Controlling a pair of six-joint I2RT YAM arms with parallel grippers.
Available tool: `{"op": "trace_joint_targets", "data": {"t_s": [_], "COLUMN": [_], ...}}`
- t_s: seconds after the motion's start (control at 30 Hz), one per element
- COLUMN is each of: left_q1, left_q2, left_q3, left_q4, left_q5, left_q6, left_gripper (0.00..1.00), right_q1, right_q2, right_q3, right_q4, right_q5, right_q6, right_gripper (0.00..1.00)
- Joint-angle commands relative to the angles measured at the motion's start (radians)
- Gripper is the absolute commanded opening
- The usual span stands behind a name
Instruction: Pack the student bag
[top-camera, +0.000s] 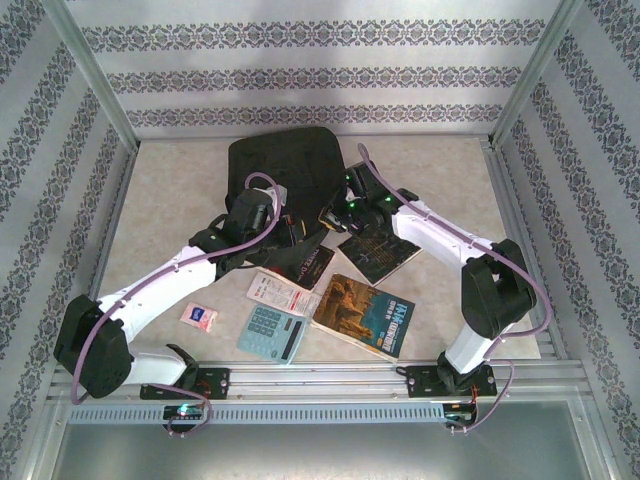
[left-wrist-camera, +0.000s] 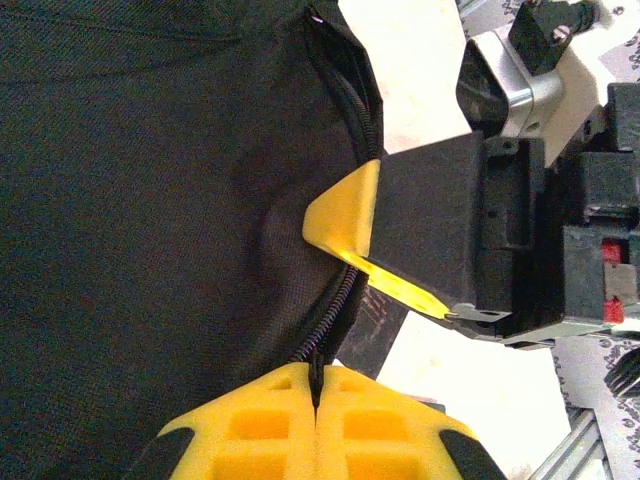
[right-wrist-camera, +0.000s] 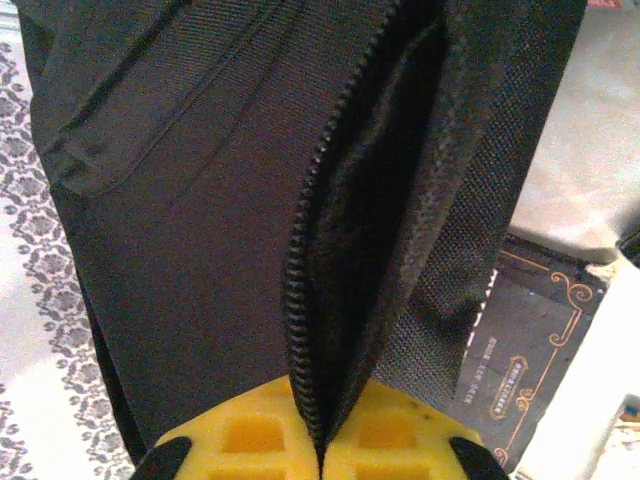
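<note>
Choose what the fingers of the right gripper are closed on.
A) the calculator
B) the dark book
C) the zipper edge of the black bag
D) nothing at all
C: in the right wrist view the right gripper is shut on the zipper edge of the student bag, and the dark book is not between its fingers.

High rear view over table (top-camera: 170, 180); wrist views, both close on student bag (right-wrist-camera: 200, 250)
</note>
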Motion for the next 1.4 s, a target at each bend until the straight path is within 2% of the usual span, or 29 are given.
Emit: {"op": "trace_joint_targets", "data": {"t_s": [0.0,0.37,0.7,1.0,1.2,1.23,1.27,1.3,1.37], "left_q1": [-0.014,-0.002,0.083,0.176,0.183,0.183,0.183,0.182,0.175], "left_q2": [-0.048,-0.155,-0.224,-0.244,-0.221,-0.211,-0.201,-0.192,-0.175], "left_q3": [0.004,-0.07,-0.11,-0.146,-0.139,-0.14,-0.142,-0.143,-0.137], "left_q4": [0.033,-0.049,-0.088,-0.084,-0.055,-0.038,-0.013,0.012,0.049], "left_q5": [-0.028,-0.122,-0.162,-0.15,-0.112,-0.088,-0.057,-0.032,0.016], "left_q6": [0.012,0.047,0.052,0.037,0.047,0.038,0.028,0.019,-0.001], "left_gripper": [0.0,0.0,0.0,0.0,0.0,0.0,0.0,0.0,0.0], "right_q1": [-0.01,-0.08,-0.109,-0.168,-0.191,-0.19,-0.188,-0.186,-0.169], "right_q2": [-0.017,-0.035,-0.047,-0.062,-0.03,-0.022,-0.016,-0.015,-0.031], "right_q3": [-0.017,-0.013,-0.013,-0.013,0.04,0.051,0.058,0.06,0.06], "right_q4": [-0.008,-0.045,-0.077,-0.108,-0.146,-0.144,-0.138,-0.134,-0.132], "right_q5": [0.036,0.048,0.07,0.087,0.106,0.093,0.073,0.06,0.049], "right_q6": [-0.038,-0.139,-0.226,-0.301,-0.34,-0.34,-0.33,-0.318,-0.285], "right_gripper": [0.0,0.0,0.0,0.0,0.0,0.07,0.22,0.33,0.48]}}
